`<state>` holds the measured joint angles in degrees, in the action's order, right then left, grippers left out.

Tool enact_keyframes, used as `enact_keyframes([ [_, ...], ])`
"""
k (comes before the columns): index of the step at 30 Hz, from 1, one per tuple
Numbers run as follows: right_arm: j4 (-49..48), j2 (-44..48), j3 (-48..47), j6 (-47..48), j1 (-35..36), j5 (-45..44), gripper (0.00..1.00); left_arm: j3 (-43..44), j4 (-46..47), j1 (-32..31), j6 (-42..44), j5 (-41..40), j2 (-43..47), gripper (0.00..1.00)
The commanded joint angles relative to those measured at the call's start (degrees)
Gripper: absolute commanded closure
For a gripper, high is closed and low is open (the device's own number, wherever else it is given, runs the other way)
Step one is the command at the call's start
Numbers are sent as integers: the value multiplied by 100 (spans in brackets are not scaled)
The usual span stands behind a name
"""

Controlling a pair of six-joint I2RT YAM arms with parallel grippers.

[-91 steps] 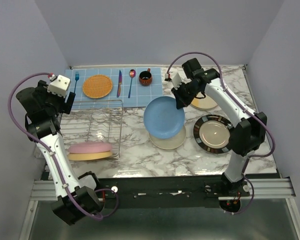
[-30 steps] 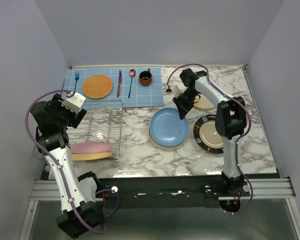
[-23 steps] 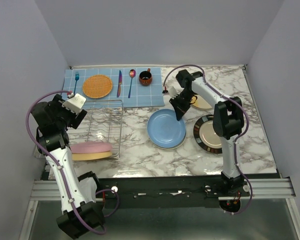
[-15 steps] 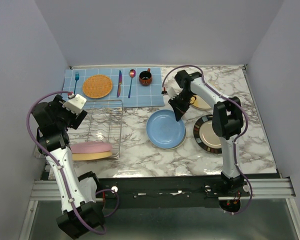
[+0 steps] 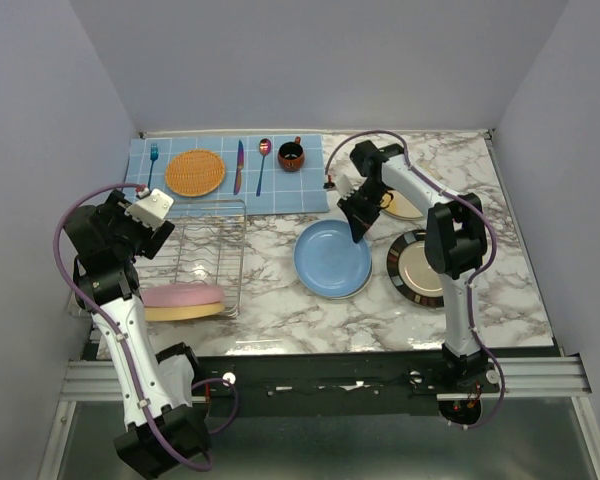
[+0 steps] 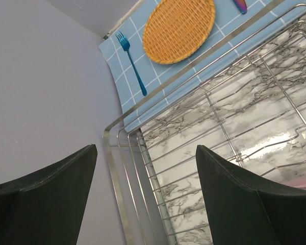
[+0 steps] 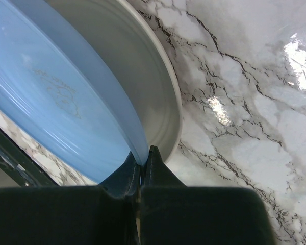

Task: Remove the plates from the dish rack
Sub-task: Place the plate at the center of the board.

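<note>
My right gripper (image 5: 357, 232) (image 7: 143, 158) is shut on the far rim of a blue plate (image 5: 332, 258) (image 7: 56, 102). The plate lies slightly tilted on a cream plate (image 7: 148, 76) in the middle of the table. A black-rimmed beige plate (image 5: 425, 268) lies to its right, and another plate (image 5: 412, 207) shows behind the right arm. The dish rack (image 5: 205, 250) (image 6: 110, 163) stands at the left. At its near end a pink plate (image 5: 180, 295) and a yellow-orange plate (image 5: 175, 313) stand on edge side by side. My left gripper (image 5: 152, 228) (image 6: 145, 204) hangs open above the rack's far left corner, holding nothing.
A blue checked placemat (image 5: 310, 195) (image 6: 158, 87) lies behind the rack. On it are a fork (image 5: 152, 160) (image 6: 131, 61), a woven orange disc (image 5: 194, 172) (image 6: 178, 25), a knife (image 5: 239, 165), a spoon (image 5: 264, 160) and a dark red cup (image 5: 291, 155). Walls close in left, right and behind.
The right gripper has brought the blue plate down from a raised tilt onto the cream plate and nudged it left. The left arm came closer to the rack, then held still.
</note>
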<state>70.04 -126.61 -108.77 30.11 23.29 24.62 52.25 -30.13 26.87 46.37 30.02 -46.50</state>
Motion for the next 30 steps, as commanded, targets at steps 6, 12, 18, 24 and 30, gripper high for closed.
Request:
enact_keyframes([
  [6, 36, 233, 348, 127, 18, -265, 99, -101, 33, -33, 57, -67, 141, 13],
  [12, 53, 215, 304, 136, 18, -291, 99, -48, 42, -33, 30, -58, 132, 13],
  [18, 89, 110, 128, 83, 18, -361, 80, -39, 25, -33, 83, -93, 115, 13],
  [24, 19, 75, 67, -14, 18, -537, 51, -74, 25, -33, 100, -93, 124, 13],
  [30, 36, 92, 14, -75, 18, -529, 47, -110, 33, -33, 92, -93, 132, 13],
])
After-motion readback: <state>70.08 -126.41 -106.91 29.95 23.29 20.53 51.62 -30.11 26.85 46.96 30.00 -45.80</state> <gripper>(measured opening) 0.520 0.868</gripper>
